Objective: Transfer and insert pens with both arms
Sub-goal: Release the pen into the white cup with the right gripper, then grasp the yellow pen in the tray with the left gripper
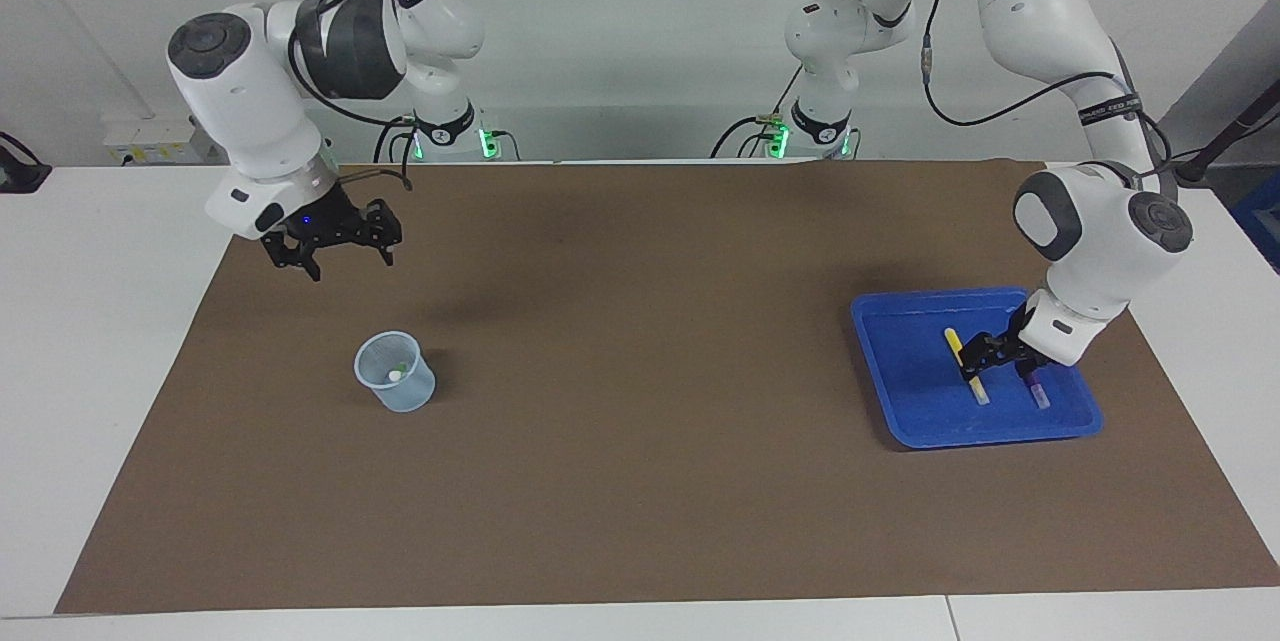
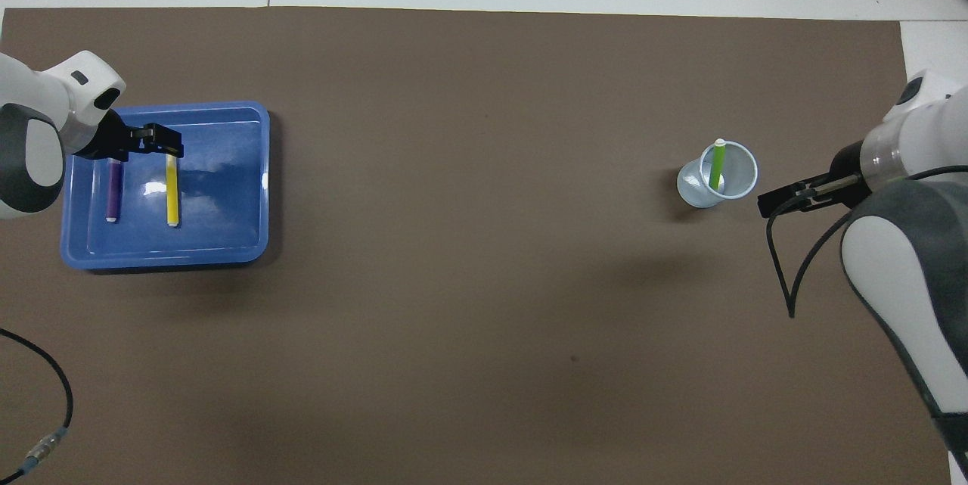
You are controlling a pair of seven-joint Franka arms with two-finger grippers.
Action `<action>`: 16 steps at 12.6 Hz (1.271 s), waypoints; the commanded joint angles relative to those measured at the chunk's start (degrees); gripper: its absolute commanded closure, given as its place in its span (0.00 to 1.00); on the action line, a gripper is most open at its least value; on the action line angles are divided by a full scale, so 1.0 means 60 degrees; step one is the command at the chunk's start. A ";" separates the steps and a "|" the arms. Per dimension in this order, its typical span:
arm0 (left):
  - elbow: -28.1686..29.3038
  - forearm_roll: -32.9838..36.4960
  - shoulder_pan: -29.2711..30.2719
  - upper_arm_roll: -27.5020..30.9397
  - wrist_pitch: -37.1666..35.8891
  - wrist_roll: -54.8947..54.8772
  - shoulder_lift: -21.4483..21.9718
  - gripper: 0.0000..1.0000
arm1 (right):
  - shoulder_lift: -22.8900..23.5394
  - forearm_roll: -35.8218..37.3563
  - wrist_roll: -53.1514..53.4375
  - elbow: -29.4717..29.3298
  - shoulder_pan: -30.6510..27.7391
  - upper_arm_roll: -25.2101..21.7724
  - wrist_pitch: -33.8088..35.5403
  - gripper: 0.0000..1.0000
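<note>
Green pen (image 2: 716, 166) stands in clear cup (image 1: 395, 386). Right pincer (image 1: 335, 256) up over mat, jaws apart, empty. Left pincer (image 1: 985, 361) low over blue tray (image 1: 900, 401), open above yellow pen (image 2: 172, 194); purple pen (image 2: 113, 194) beside it.

Left white jointed arm with grey caps (image 1: 1100, 241) bent steeply down, black two-finger left gripper (image 1: 985, 356) low, jaws apart. Right white jointed arm (image 1: 250, 111) raised above the tabletop, black two-finger right gripper (image 1: 335, 256) hanging in the air, pointing down, jaws apart and holding nothing.
</note>
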State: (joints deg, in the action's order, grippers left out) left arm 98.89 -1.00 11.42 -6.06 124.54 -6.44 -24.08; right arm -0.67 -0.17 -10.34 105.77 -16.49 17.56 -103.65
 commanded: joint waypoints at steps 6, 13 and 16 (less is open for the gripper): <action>0.1300 -0.0067 0.0118 -0.0016 0.0964 -0.0025 0.0278 0.23 | -0.0812 -0.0544 0.0376 -0.0388 0.0009 0.0106 0.1280 0.00; 0.1477 -0.0067 0.0147 -0.0016 0.1069 -0.0040 0.0323 0.45 | -0.0841 -0.0529 0.0361 -0.0373 -0.0020 0.0077 0.1441 0.00; 0.1521 -0.0067 0.0133 -0.0016 0.1040 -0.0040 0.0352 0.58 | -0.0841 -0.0529 0.0361 -0.0373 -0.0020 0.0077 0.1426 0.00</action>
State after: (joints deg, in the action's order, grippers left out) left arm 105.45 -1.00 12.25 -6.28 129.87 -6.44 -24.02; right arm -5.25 -2.66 -9.07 103.24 -16.11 17.74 -95.82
